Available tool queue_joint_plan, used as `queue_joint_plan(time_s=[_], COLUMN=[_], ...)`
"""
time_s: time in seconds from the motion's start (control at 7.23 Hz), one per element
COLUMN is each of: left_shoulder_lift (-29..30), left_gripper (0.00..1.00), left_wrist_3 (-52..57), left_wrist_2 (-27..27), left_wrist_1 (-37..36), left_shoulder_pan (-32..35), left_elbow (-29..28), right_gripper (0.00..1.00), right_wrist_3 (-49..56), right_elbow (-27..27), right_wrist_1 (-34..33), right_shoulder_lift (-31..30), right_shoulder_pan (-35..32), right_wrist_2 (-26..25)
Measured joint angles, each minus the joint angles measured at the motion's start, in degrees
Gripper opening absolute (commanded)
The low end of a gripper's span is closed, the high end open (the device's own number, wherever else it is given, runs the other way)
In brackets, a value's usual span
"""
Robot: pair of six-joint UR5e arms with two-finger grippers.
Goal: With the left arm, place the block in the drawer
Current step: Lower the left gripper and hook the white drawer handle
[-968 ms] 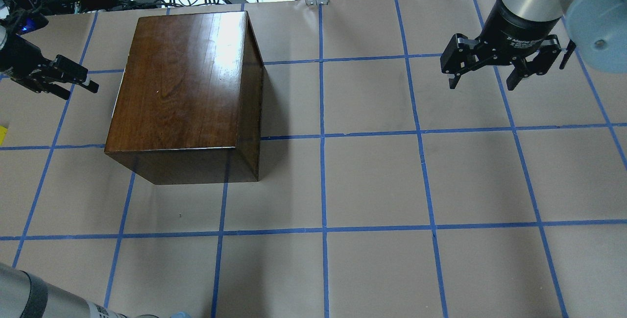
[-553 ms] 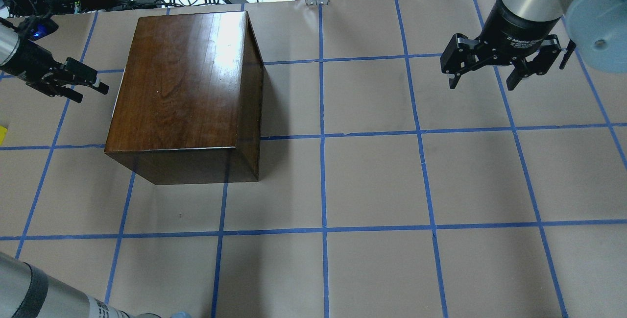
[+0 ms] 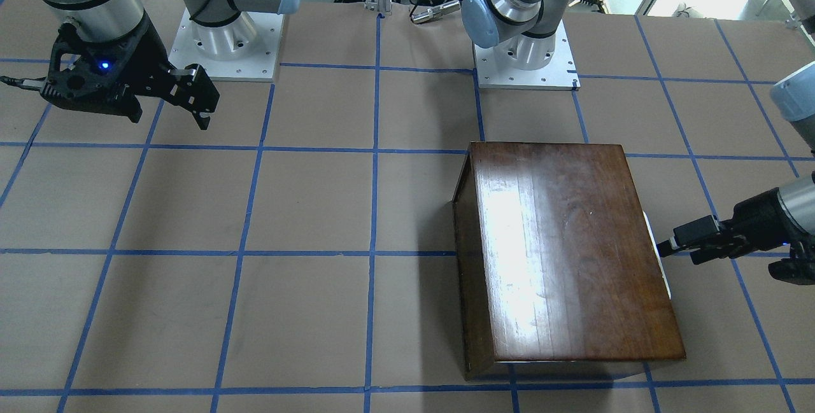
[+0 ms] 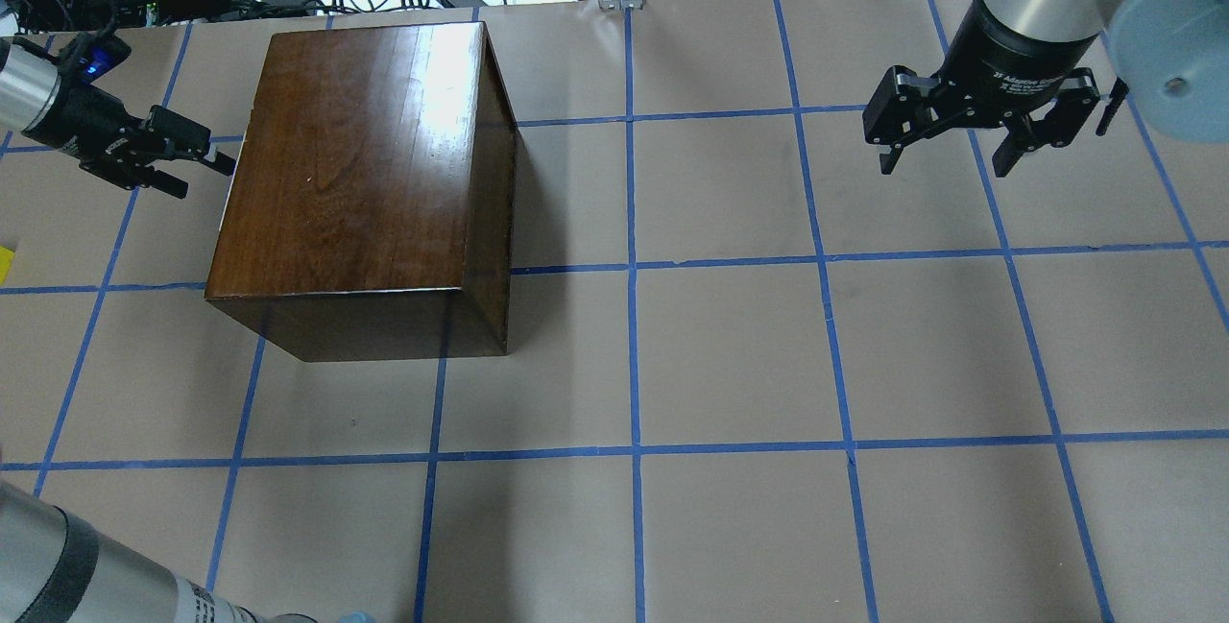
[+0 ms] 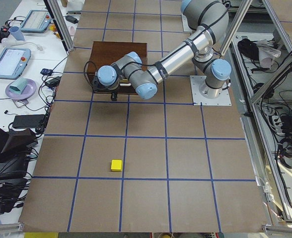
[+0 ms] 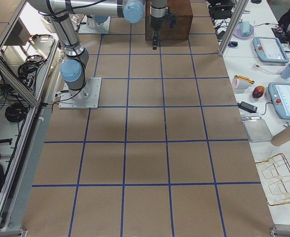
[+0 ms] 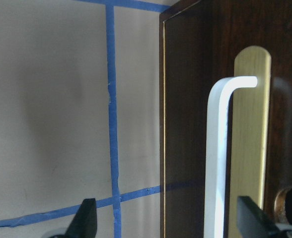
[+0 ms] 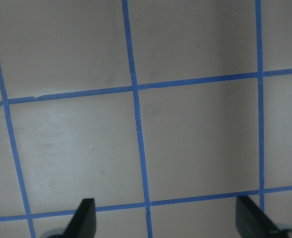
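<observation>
Left gripper [image 4: 206, 177] is advancing onto the drawer [image 7: 185, 124], jaws spread wide, with the white handle [image 7: 216, 158] just ahead between them. Probably lining up the pull.

Silver-grey left arm [image 5: 178, 52] with light-blue joint caps [image 5: 107, 76] and black tool [image 4: 209, 179].

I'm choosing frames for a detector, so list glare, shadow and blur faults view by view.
Overhead view: a white glare streak washes out part of the box top, and the box throws a dark shadow to its right. Front-facing view: same glare, broader. Left wrist view: the handle is soft and pale. Left side view: the block is evenly lit.
</observation>
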State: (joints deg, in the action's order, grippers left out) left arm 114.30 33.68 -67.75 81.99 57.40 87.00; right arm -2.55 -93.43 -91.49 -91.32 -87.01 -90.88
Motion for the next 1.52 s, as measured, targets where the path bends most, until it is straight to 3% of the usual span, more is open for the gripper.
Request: queue_joint_plan(time_s=[1.52], left_shoulder_lift=[2.05], left_gripper=[1.00], left_wrist_3=[-1.90], left_wrist_2=[-0.70], left_wrist_1=[-0.72], left_shoulder_pan=[1.42], left_elbow=[0.10], right_gripper=[1.00], right_wrist_3=[0.00], right_elbow=[-0.03], right_wrist_1=[0.00], right_shoulder_lift=[0.00], right_shoulder_pan=[0.00], right_wrist_2=[0.00])
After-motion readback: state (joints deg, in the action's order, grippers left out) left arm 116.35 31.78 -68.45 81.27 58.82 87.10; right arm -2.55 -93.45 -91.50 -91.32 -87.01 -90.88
